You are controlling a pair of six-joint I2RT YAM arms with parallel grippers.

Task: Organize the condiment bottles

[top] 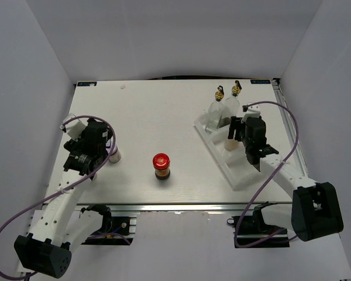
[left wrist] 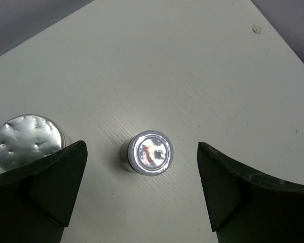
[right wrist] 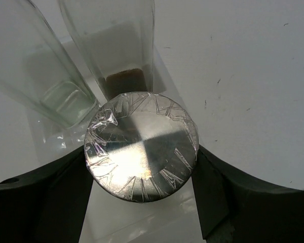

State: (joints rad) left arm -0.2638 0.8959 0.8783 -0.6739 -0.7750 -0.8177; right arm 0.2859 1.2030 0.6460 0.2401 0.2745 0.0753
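Spreading wide over the left side of the counter [top: 164, 111], my left hand [left wrist: 142, 148] frames the white-lidded jar [left wrist: 151, 153]. The jar stands upright between the fingers at the centre of the wrist view, touching neither. A dimpled silver lid [left wrist: 25, 139] sits just beyond the finger at that frame's left edge.

In the right half of the overhead frame, my right hand [right wrist: 142, 164] is closed on the silver-lidded shaker [right wrist: 142, 147], a finger pressed to each side of its crinkled, film-wrapped lid. It holds the shaker over the upper end of the white tray [top: 240, 175]; whether the shaker's base rests in the tray I cannot tell.

Just beyond it, toward the top of the frame, the first cruet [top: 217, 107] and the second cruet [top: 233, 103] stand upright side by side, gold pourers up. The red-lidded jar [top: 161, 166] stands alone at the centre of the counter, well apart from both hands.
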